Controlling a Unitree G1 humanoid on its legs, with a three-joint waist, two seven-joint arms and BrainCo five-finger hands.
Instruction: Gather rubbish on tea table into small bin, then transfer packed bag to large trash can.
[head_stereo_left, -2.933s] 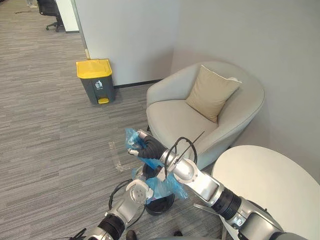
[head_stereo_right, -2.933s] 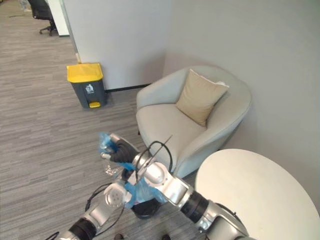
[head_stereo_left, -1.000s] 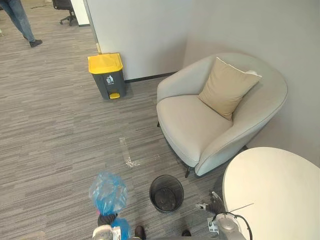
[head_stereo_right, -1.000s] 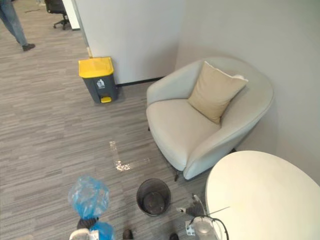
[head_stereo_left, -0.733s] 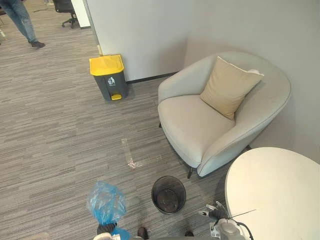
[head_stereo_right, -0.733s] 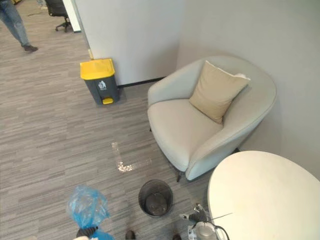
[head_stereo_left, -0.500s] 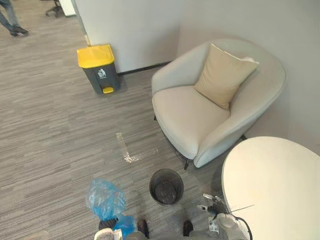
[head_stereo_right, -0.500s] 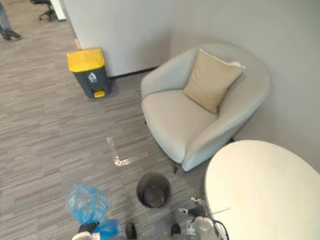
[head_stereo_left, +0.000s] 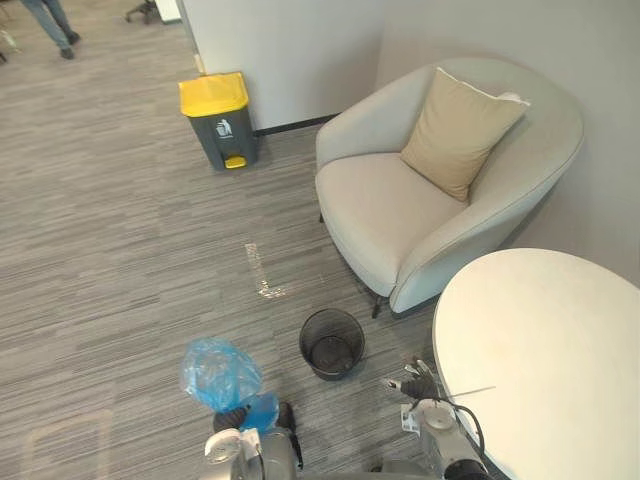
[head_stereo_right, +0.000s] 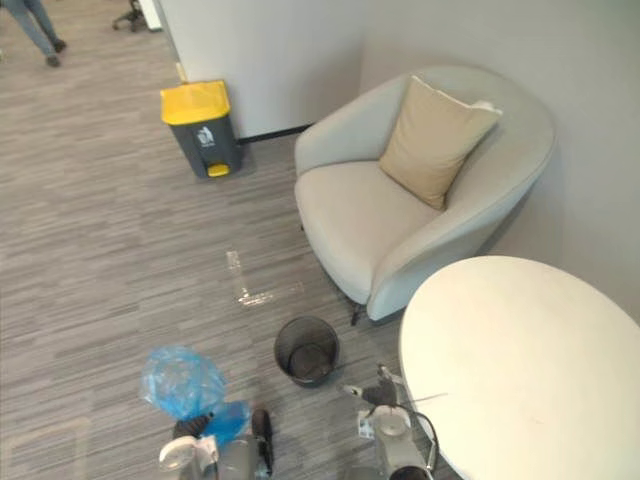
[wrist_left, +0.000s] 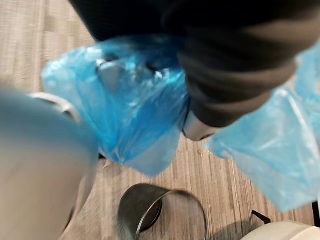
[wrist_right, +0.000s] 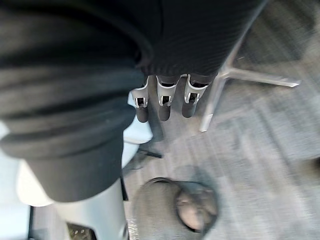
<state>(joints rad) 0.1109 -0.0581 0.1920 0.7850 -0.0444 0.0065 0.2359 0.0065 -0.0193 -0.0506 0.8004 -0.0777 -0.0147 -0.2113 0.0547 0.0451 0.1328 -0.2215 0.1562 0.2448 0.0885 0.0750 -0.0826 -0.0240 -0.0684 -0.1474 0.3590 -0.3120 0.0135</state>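
A knotted blue rubbish bag (head_stereo_left: 220, 372) stands up out of my left hand (head_stereo_left: 232, 419), which is shut on its neck low at the left. In the left wrist view the bag (wrist_left: 130, 110) wraps around that hand (wrist_left: 235, 65). The small black mesh bin (head_stereo_left: 332, 343) stands on the carpet to the bag's right, unlined. The large grey trash can (head_stereo_left: 222, 120) with a yellow lid stands far off by the wall. My right hand (head_stereo_left: 415, 382) hangs open beside the round white tea table (head_stereo_left: 550, 350), its fingers (wrist_right: 160, 102) straight and holding nothing.
A pale armchair (head_stereo_left: 400, 210) with a tan pillow (head_stereo_left: 460, 130) stands beyond the small bin. A tape mark (head_stereo_left: 262, 282) lies on the carpet between the bin and the trash can. A person's legs (head_stereo_left: 50, 15) show at the far upper left.
The bag has come out of the small bin and only my left hand holds it; my right hand has let go and drawn back by the table. The camera has shifted since.
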